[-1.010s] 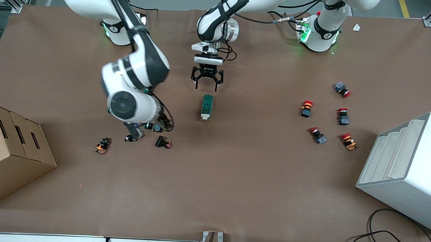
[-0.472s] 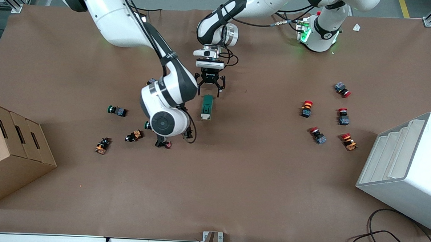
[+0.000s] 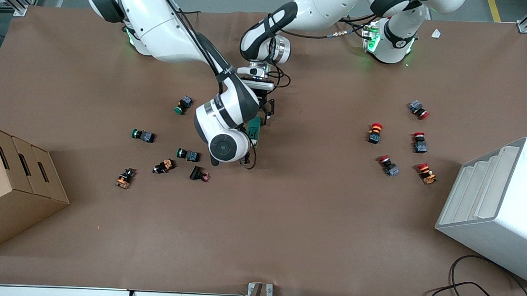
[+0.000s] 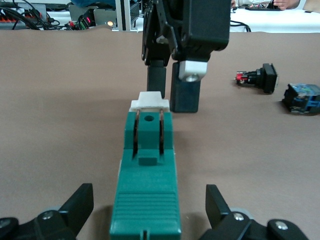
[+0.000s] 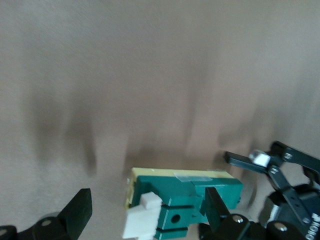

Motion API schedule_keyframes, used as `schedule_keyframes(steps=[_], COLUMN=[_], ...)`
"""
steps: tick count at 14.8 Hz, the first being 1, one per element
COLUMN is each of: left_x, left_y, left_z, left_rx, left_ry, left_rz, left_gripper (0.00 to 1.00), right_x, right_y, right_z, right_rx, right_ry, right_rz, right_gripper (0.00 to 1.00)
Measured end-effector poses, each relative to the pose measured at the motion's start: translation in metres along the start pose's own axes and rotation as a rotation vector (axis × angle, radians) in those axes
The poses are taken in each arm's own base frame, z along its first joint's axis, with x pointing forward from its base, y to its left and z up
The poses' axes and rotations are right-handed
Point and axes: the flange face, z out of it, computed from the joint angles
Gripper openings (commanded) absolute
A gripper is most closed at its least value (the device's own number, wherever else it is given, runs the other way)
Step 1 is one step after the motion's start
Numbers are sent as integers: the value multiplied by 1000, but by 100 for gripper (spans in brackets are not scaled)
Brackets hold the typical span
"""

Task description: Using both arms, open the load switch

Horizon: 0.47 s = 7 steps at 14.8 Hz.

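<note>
1. The load switch (image 3: 254, 134) lies near the middle of the brown paper-covered table (image 3: 287, 220).
2. The left gripper (image 4: 150, 212) sits at the switch's end farther from the front camera, fingers wide, straddling it without touching.
3. The right gripper (image 5: 147, 212) hovers over the white lever end, fingers wide.
4. Green push-buttons (image 3: 141, 135) lie at nine o'clock from the switch, red push-buttons (image 3: 419, 142) at three o'clock.
5. A cardboard box (image 3: 12, 190) and a white bin (image 3: 501, 207) flank the table's ends.

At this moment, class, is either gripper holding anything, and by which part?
Nothing is held. The left gripper stands open astride one end of the load switch; the right gripper is open at its white-lever end.
</note>
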Motion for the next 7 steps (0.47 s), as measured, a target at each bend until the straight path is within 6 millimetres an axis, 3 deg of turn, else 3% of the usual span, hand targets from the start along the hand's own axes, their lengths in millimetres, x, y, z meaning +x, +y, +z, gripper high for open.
schedule_keyframes(steps=[7], left_x=[-8], left_y=[3], left_z=[8], left_rx=[11], left_ry=[33], left_rz=[8], left_gripper=[99], right_x=[-11], right_y=[17], right_z=[5], right_rx=[-98], right_ry=[41], right_rz=[14], right_gripper=[100])
